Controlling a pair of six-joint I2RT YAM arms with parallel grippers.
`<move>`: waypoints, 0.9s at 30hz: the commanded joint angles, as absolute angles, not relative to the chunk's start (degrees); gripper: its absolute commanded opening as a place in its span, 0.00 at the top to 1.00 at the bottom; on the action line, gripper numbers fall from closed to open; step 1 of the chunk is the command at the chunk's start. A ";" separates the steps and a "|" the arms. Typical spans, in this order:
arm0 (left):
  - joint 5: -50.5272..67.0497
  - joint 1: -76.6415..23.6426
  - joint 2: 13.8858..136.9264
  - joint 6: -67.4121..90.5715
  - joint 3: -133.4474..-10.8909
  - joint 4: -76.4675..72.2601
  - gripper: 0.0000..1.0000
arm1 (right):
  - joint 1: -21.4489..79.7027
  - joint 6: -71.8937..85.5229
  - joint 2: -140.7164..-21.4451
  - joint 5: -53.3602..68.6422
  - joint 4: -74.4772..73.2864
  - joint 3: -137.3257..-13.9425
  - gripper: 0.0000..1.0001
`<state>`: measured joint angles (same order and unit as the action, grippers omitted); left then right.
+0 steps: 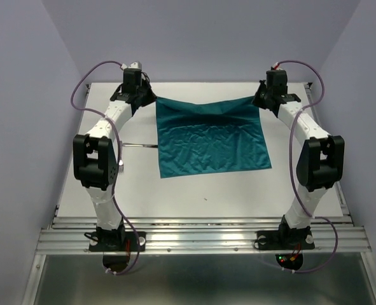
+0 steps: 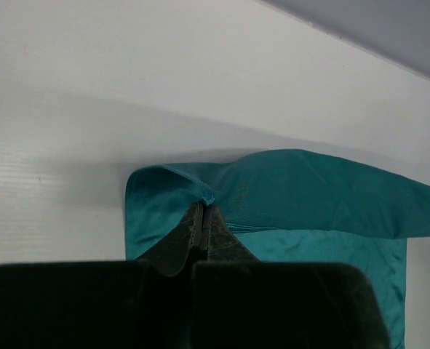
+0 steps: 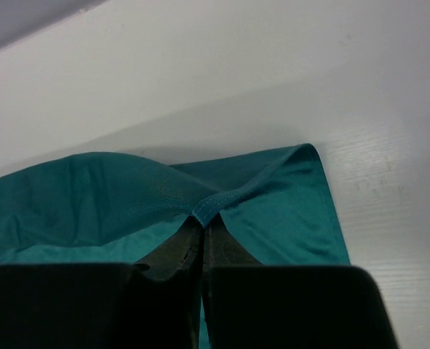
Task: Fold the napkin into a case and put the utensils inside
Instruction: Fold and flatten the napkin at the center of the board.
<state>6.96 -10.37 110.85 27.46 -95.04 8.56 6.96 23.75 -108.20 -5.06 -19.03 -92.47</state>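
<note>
The teal napkin lies mid-table with its far edge lifted off the surface. My left gripper is shut on the napkin's far left corner; in the left wrist view the gripper pinches the cloth. My right gripper is shut on the far right corner; in the right wrist view the gripper clamps the stitched hem of the napkin. The cloth sags between the two grippers. A slim silver utensil lies on the table by the napkin's left edge, partly behind my left arm. No folded case shows.
The white table is walled by lavender panels on three sides. A metal rail runs along the near edge where both arm bases stand.
</note>
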 commanded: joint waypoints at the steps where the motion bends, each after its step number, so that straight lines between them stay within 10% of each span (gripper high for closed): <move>1: 7.47 -10.11 101.79 25.75 -90.71 7.56 1.00 | 6.42 25.13 -101.53 -2.73 -16.88 -88.17 0.99; 27: 12.04 -10.81 74.54 29.88 -60.05 5.63 1.00 | 6.42 29.35 -78.84 -3.77 -22.41 -65.32 0.99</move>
